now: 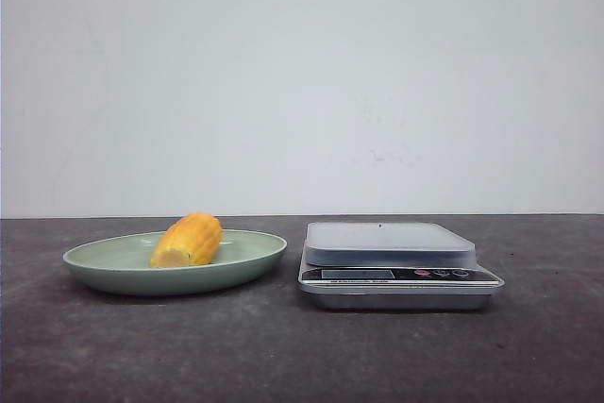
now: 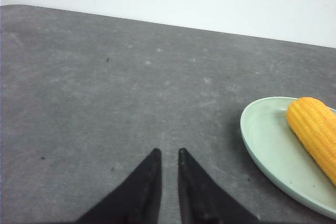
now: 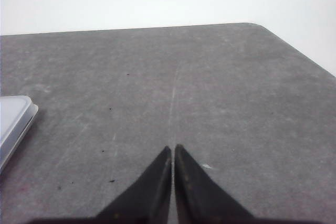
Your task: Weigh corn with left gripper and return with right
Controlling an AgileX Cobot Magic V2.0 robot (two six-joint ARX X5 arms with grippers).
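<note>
Nearest my left wrist camera I see the left gripper [image 2: 168, 153], its two black pointed fingers drawn close with only a thin slit of table between the tips, holding nothing. Its body is cut off by the frame edge. Beside it, apart from the fingertips, sits the pale green plate [image 2: 262, 145], partly cropped, with the corn [image 2: 315, 129] lying on it, one end running out of view.

The right gripper [image 3: 172, 148] shows fingertips almost touching, nothing between them, over bare table. Only a corner of the scale [image 3: 13, 121] enters that view, off to one side of the fingers.

From the front I see neither arm. The corn [image 1: 188, 240] lies on its side in the plate [image 1: 113, 271], and the scale [image 1: 396, 266] stands just beside the plate, not touching it. I cannot read its display.

The table [image 1: 283, 356] is dark grey and mottled, with faint scratches and specks. Behind it is a plain white wall [image 1: 302, 82].
</note>
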